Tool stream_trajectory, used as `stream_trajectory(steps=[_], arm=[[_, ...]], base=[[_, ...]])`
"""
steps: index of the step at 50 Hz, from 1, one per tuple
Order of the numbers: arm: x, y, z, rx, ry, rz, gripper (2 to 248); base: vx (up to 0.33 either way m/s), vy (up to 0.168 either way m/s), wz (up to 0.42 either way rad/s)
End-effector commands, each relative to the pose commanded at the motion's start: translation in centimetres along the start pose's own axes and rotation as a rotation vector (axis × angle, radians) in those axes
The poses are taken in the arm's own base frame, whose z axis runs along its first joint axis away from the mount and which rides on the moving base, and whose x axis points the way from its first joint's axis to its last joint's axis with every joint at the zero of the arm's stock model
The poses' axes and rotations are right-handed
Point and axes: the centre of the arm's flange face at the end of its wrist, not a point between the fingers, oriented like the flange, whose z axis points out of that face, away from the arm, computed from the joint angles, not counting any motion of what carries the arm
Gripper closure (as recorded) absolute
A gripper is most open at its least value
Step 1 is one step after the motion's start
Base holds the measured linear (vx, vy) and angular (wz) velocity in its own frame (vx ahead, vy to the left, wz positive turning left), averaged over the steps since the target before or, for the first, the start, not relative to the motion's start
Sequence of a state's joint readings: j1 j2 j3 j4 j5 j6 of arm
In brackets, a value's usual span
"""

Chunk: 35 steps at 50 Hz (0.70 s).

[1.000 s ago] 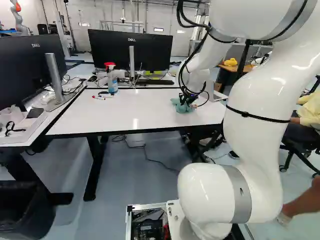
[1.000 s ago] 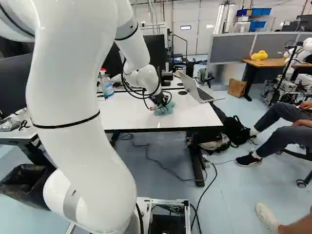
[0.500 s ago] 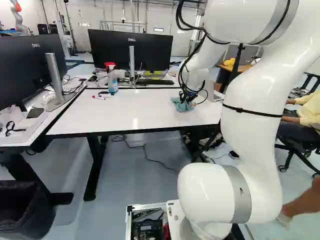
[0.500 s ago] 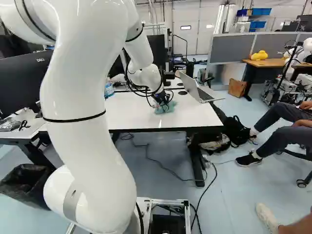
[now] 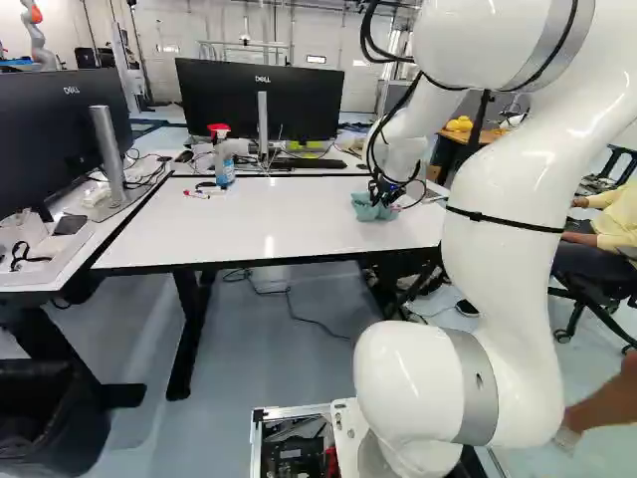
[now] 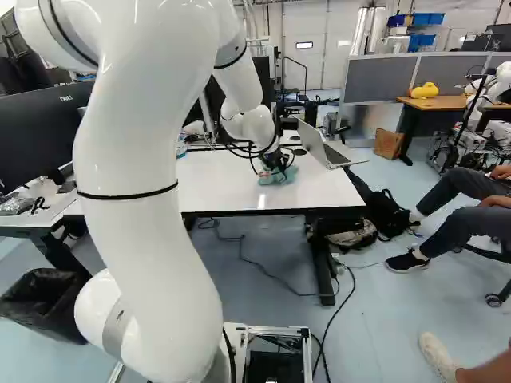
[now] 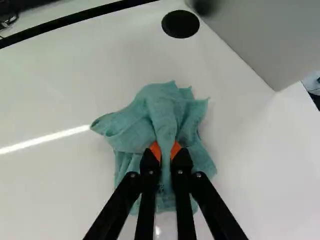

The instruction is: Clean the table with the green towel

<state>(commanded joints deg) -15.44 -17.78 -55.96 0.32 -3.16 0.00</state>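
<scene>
Green towel (image 7: 165, 112), pinched in barely open tool (image 6: 277, 165), red nozzle (image 5: 219, 128), left base view only

The table (image 5: 289, 224) is plain white, edged black. On it, the towel (image 7: 164, 112) is plain teal; above it, the gripper (image 5: 380, 201) is black with orange pads (image 7: 155, 150); behind it, the monitor (image 5: 219, 100) is black.

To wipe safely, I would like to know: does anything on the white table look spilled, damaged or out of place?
I see no spill or damage. Only a red-ended marker looks out of place, lying loose near the spray bottle on the table to be cleaned.
</scene>
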Motion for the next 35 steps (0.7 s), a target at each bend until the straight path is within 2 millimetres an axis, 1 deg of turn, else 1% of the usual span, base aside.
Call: stream_trajectory(steps=[9,16,27,35], arm=[[-1.3,0.3,-1.0,-0.003,-0.008,0.004,210],[-2.3,0.0,-1.7,0.000,-0.014,-0.001,210],[-2.9,-1.6,-2.2,0.018,-0.017,-0.026,210],[-2.8,-3.0,-2.1,0.033,-0.016,-0.048,210]], base=[[0.000,0.000,0.000],[0.000,0.000,0.000],[0.000,0.000,0.000],[0.000,0.000,0.000]])
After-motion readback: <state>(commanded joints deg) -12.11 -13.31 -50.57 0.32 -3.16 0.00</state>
